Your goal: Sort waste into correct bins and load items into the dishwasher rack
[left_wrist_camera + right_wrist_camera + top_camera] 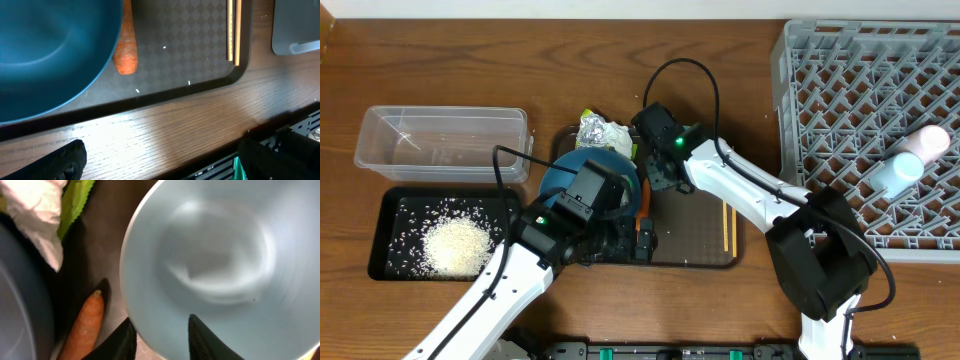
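If pinched too shallow on thin rim, could drop small light blue bowl (210, 265) on lift, hitting carrot (82, 327) beside it on brown tray (692, 232). Right gripper (160, 322) tilted down w/ fingers (122, 342) astride rim, one in, one out; can't tell if clamped. Left gripper (162, 152) raised by tray's front edge, jaws wide apart, empty.

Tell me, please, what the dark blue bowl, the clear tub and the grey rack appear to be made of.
The dark blue bowl is probably glazed ceramic or glossy melamine: it is smooth, with soft highlights. The clear tub looks like transparent plastic, since the table shows through its thin walls. The grey rack seems to be moulded matte plastic, judging by its uniform lattice of pegs.
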Controlling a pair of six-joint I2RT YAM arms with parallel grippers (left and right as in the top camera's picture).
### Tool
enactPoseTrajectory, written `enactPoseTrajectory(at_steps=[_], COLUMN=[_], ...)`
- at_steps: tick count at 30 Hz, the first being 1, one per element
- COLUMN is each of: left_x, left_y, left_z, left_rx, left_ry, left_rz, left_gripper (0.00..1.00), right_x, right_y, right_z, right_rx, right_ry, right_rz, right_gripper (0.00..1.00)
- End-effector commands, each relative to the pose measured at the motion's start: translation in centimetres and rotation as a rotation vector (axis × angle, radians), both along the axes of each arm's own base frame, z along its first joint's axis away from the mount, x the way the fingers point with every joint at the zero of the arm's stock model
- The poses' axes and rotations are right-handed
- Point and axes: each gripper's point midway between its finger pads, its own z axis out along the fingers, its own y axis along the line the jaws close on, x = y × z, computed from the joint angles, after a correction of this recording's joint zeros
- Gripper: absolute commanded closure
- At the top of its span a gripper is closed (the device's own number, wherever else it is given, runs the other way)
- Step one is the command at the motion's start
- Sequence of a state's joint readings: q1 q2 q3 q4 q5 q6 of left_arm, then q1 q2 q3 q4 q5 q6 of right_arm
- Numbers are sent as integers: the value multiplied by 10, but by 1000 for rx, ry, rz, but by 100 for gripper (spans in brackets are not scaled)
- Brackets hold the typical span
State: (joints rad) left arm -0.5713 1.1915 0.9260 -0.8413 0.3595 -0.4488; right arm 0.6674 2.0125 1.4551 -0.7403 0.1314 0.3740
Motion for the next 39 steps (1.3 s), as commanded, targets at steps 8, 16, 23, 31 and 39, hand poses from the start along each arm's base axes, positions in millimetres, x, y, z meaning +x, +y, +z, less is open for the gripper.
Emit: enactPoseTrajectory(at_steps=[8,16,23,31,39], left_x=[1,1,1,1,1], left_y=[2,2,3,2,2], left_z=[-2,-2,-2,-2,-2], left_rx=[15,15,15,15,15], left_ry=[3,3,2,3,3], left_rz=[9,9,9,9,9], left_gripper=[0,0,0,0,0], right_x=[6,16,42,85,102], right_y=[1,8,3,-73,-204], right_z=[12,19,56,173,249], right_rx=[1,30,74,165,549], right_ry=[-61,-98,-160,-327,-383], right_rz=[4,2,-42,-226,-307], right_gripper=[82,99,99,99,99])
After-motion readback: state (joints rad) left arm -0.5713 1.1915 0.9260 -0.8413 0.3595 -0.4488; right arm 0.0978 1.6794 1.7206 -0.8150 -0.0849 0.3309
